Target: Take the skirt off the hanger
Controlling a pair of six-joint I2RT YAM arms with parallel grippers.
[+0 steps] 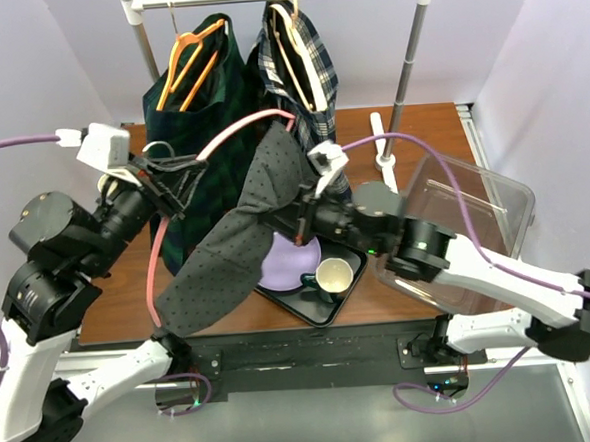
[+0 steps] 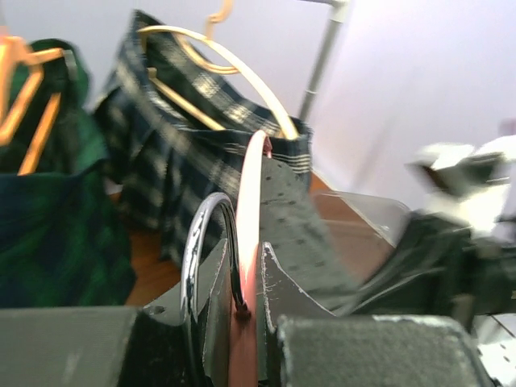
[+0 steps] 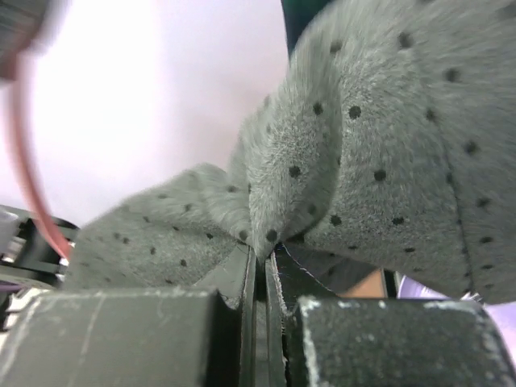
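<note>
trouble is most likely where the skirt (image 1: pixel 237 230) meets the pink hanger (image 2: pixel 248 210). the grey dotted cloth hangs in the middle of the overhead view, draped from upper centre down to lower left. the right end effector (image 3: pixel 262 266) is pinching a fold of it, and a pull from there could drag the hanger along rather than free the cloth. the left end effector (image 2: pixel 242 278) is pressed together on the hanger beside its chrome hook (image 2: pixel 193 258); if that grip slips, i'd guess the lot swings.

the skirt overlaps the left side of the black tray (image 1: pixel 321 318) at centre bottom, so a low sweep could catch the mug (image 1: pixel 335 276) or the purple plate (image 1: pixel 281 267) sitting in it. the mug looks to hold nothing, though i can't be sure. at the right of the frame, a clear bin (image 1: pixel 479 205) on the worktop (image 1: pixel 440 132) shows nothing inside that i can make out. the right arm crosses its near wall, so a sharp tug might knock it.
</note>
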